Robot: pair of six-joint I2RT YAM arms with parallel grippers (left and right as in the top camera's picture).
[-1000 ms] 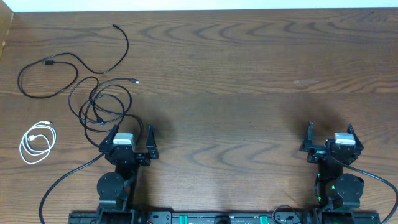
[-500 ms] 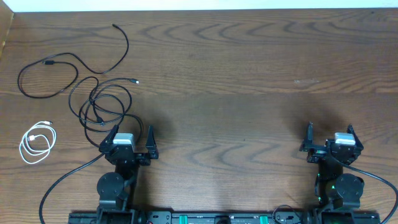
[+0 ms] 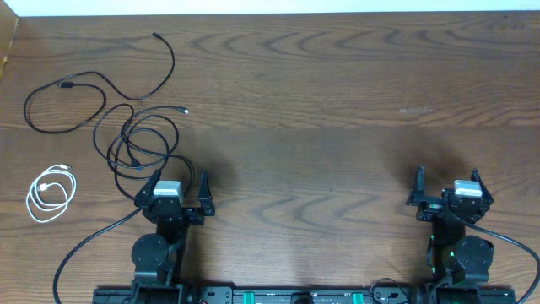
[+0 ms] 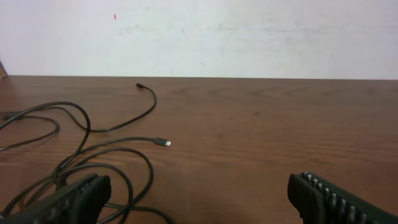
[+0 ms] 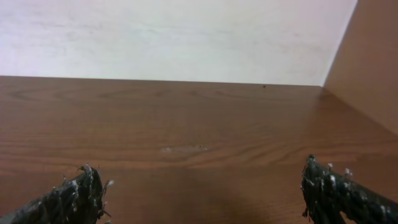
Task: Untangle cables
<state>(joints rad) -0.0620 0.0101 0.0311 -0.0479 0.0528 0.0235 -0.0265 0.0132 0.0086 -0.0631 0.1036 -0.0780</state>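
Three cables lie at the table's left. One long black cable [image 3: 173, 61] snakes from the far side into a loop at the left edge. A second black cable [image 3: 182, 111] is piled in overlapping loops just ahead of my left gripper [image 3: 177, 179], and the two black cords cross near there. The white cable [image 3: 40, 187] is coiled by itself at the near left. In the left wrist view the black loops [image 4: 165, 143] run close to my left finger, and my left gripper [image 4: 196, 190] is open and holds nothing. My right gripper [image 3: 448, 179] [image 5: 202, 186] is open over bare wood.
The wooden table [image 3: 321, 101] stretches between the two arms. A white wall [image 4: 249, 37] backs its far edge. A brown side panel [image 5: 373, 62] rises at the right end. Thick black arm cables [image 3: 84, 245] trail from the grippers.
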